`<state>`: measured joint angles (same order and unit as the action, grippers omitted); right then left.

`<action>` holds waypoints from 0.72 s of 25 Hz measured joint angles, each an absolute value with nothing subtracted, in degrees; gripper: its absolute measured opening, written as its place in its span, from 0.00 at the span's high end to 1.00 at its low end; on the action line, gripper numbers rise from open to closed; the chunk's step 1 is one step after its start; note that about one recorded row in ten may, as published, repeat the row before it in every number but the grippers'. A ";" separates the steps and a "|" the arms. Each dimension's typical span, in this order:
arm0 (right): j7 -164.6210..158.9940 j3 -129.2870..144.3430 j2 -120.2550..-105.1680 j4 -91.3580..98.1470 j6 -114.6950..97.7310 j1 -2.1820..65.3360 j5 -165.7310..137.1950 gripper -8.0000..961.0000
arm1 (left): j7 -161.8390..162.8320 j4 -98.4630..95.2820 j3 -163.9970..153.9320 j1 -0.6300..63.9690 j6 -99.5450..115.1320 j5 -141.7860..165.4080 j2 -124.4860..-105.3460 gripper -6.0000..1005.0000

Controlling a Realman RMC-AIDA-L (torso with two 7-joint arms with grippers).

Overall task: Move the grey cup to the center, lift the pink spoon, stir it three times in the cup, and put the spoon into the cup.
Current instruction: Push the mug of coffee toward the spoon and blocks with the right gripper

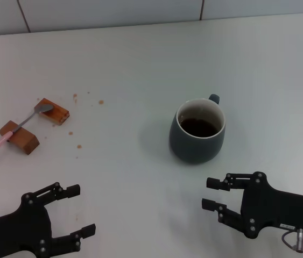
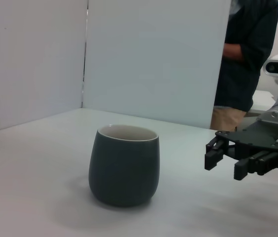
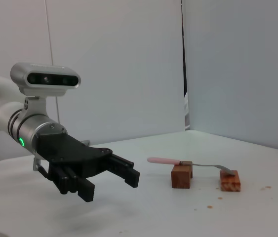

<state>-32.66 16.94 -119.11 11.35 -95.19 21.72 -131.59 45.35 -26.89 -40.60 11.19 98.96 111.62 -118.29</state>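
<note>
Both tools low at the near table edge, left tool (image 1: 78, 210) and right tool (image 1: 211, 193) wide open, empty.

Taking the grey cup (image 1: 197, 130) as your landmark, your right gripper (image 1: 214, 193) sits just on the near side of it, a little to its right, fingers spread apart and pointing left, closed on nothing. From the left wrist camera it hangs above the table beside the cup, not touching it. Your left gripper (image 1: 81, 210) is well off to the cup's near left, low by the robot's body, its two fingers wide apart and aimed toward the cup's side. The right wrist camera shows it hovering, holding nothing.
</note>
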 joint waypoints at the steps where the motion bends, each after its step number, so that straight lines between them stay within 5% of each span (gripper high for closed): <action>1: -32.56 16.78 -119.12 11.33 -95.29 21.70 -131.43 0.38 | 45.35 -26.93 -40.60 11.21 98.96 111.61 -118.29 0.17; 3: -31.09 15.67 -119.18 11.11 -96.22 21.28 -129.81 0.40 | 45.35 -26.98 -40.60 11.24 98.96 111.59 -118.30 0.17; 12: -20.89 5.76 -119.38 6.08 -94.91 17.09 -107.39 0.86 | 45.35 -27.14 -40.56 11.18 98.96 111.42 -118.22 0.17; 18: -20.17 6.28 -119.38 5.00 -82.96 20.25 -106.33 0.96 | 45.35 -27.18 -40.52 11.13 99.01 111.33 -118.20 0.17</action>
<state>-20.17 6.28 -119.38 5.00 -82.96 20.25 -106.33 45.35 -27.18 -40.52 11.13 99.01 111.33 -118.20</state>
